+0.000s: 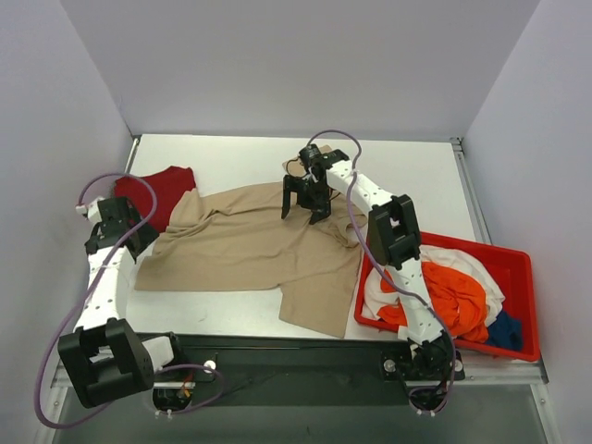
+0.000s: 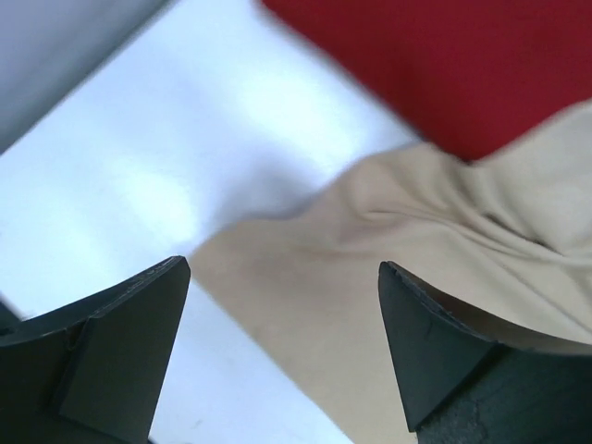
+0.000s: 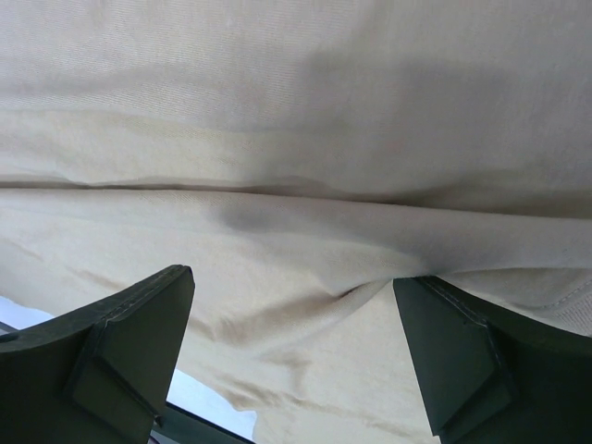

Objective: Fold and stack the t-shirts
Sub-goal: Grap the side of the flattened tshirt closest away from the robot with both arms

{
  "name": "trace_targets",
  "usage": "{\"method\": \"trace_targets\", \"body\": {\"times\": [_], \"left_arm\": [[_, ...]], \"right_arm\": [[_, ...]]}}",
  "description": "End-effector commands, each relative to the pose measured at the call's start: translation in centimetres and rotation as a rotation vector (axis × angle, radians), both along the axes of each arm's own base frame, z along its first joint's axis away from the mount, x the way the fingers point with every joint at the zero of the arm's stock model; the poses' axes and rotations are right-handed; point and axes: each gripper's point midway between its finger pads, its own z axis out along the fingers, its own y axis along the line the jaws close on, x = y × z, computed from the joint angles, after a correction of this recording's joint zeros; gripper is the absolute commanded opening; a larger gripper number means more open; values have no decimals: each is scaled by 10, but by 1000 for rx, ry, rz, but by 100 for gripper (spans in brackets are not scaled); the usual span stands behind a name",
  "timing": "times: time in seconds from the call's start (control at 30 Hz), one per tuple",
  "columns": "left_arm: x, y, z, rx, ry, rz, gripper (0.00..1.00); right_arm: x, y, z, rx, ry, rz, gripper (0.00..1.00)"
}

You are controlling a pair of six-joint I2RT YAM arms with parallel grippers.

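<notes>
The large beige t-shirt [image 1: 250, 245] lies spread and wrinkled across the middle of the table. A dark red t-shirt [image 1: 165, 192] lies at the far left, partly under it. My left gripper [image 1: 141, 242] is open over the beige shirt's left corner [image 2: 370, 277], with the red shirt [image 2: 462, 65] beyond. My right gripper [image 1: 303, 205] is open just above the beige shirt's upper edge [image 3: 296, 231], holding nothing. Orange [image 1: 451, 294], white [image 1: 381, 294] and blue [image 1: 505, 331] shirts lie bunched in the red bin.
The red plastic bin [image 1: 516, 268] stands at the front right, touching the beige shirt's right side. White walls close the table on the left, back and right. A metal rail [image 1: 472, 199] runs along the right edge.
</notes>
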Motion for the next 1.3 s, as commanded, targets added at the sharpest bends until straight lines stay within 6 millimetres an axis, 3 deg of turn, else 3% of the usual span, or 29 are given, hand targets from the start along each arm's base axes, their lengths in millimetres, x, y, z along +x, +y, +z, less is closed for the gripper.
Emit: {"method": "trace_targets", "body": {"times": [0.0, 0.27, 0.37, 0.47, 1.0, 1.27], "left_arm": [[-43, 24, -31, 27, 142, 130, 94], [-59, 25, -69, -92, 189, 193, 70], [-70, 22, -78, -121, 220, 218, 65], [-84, 23, -86, -139, 236, 261, 61], [-71, 23, -114, -246, 199, 266, 52], [-70, 27, -120, -236, 215, 268, 40]], "right_arm": [[4, 6, 44, 60, -68, 0, 95], [-17, -12, 81, 85, -97, -19, 95], [-24, -19, 86, 85, -93, -29, 95], [-26, -26, 86, 92, -79, -42, 95], [-31, -33, 72, 90, -35, -43, 95], [-39, -39, 68, 71, -22, -43, 95]]}}
